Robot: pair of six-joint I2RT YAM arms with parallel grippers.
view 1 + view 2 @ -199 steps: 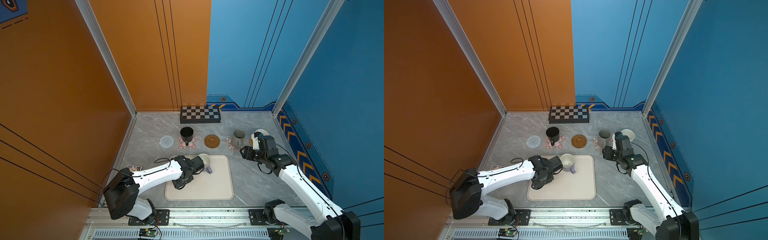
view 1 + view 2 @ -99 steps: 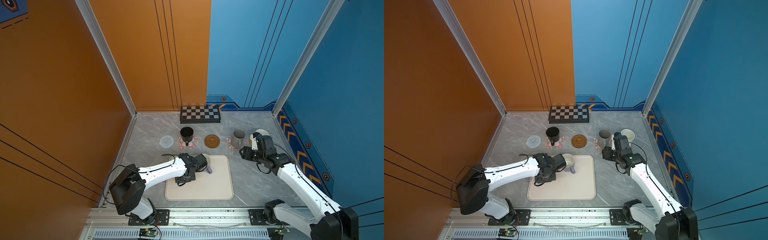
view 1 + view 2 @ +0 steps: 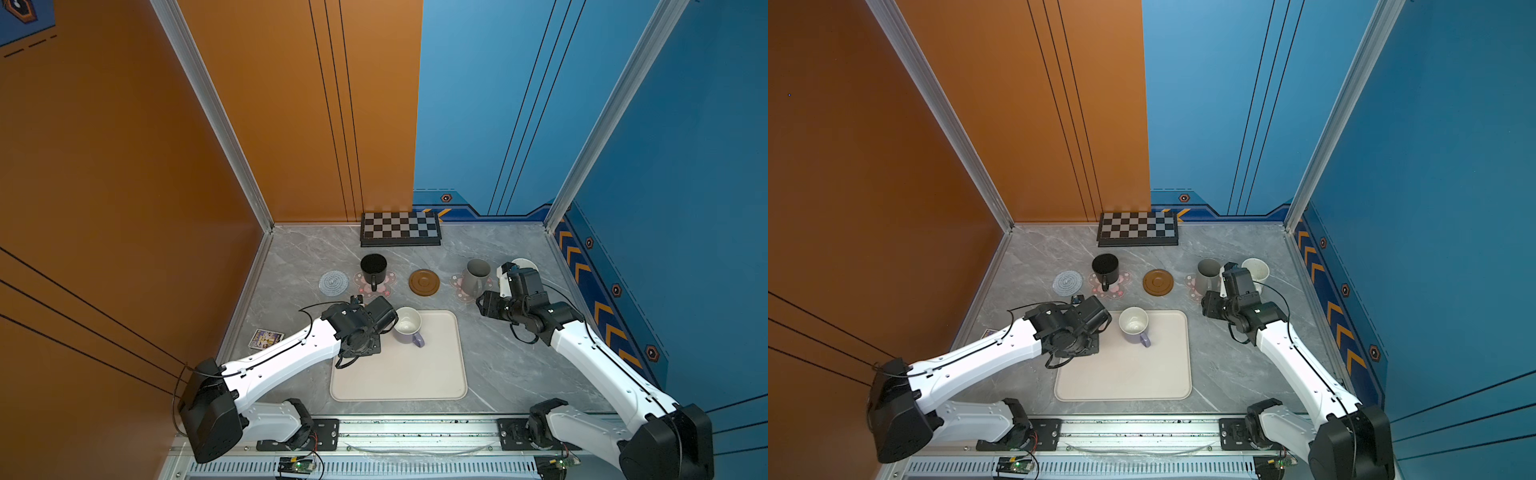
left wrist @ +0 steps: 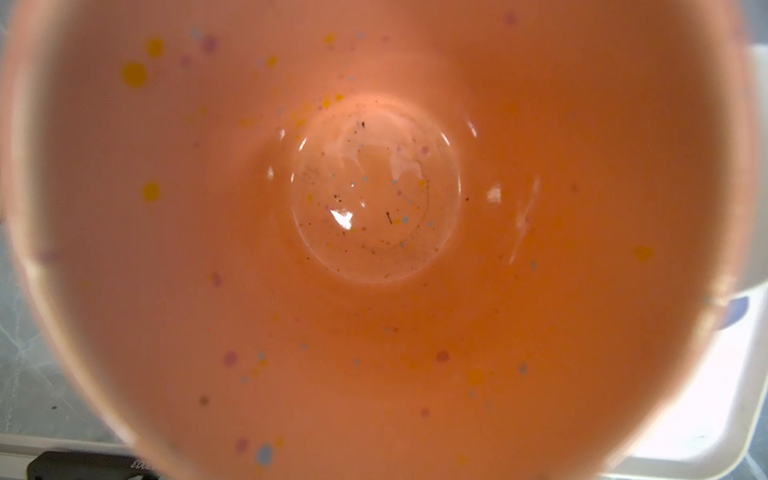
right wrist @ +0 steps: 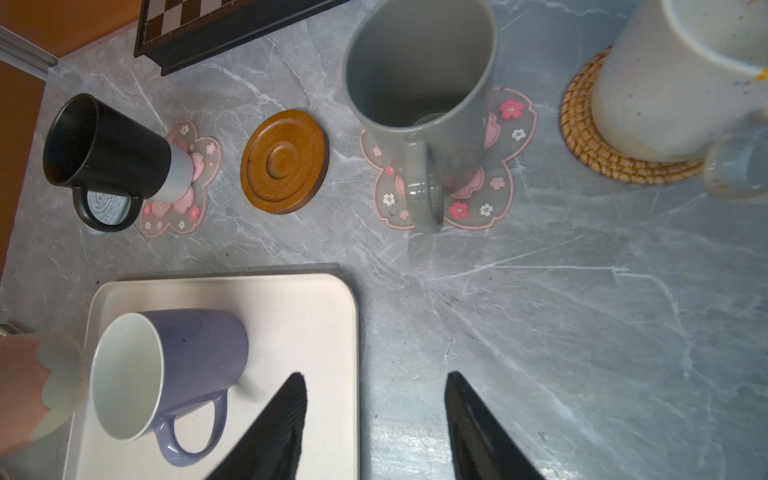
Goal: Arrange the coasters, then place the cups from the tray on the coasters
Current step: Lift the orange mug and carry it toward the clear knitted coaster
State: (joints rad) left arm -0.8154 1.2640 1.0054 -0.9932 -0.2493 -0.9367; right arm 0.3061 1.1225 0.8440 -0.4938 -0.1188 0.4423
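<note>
The speckled orange-peach cup [image 4: 374, 249] fills the left wrist view, seen from above its mouth. My left gripper [image 3: 365, 332] is shut on it at the cream tray's [image 3: 415, 374] far left corner, its jaws hidden. A lavender cup [image 3: 407, 328] stands on the tray beside it. The black cup [image 3: 373, 268] and grey cup [image 3: 476, 274] each stand on a pink flower coaster [image 5: 511, 120]. The white speckled cup [image 3: 524, 264] is on the rattan coaster [image 5: 582, 137]. The brown wooden coaster [image 3: 424, 282] and blue-grey coaster [image 3: 333, 282] are bare. My right gripper [image 5: 375, 376] hovers open over the marble right of the tray, holding nothing.
A black-and-white checkerboard [image 3: 400, 228] lies against the back wall. A small printed card [image 3: 266, 338] lies on the marble table left of the tray. Orange and blue walls close in the table's left, back and right sides.
My left gripper has closed over the tray's far left corner and its arm has shifted slightly. The right arm has barely moved.
</note>
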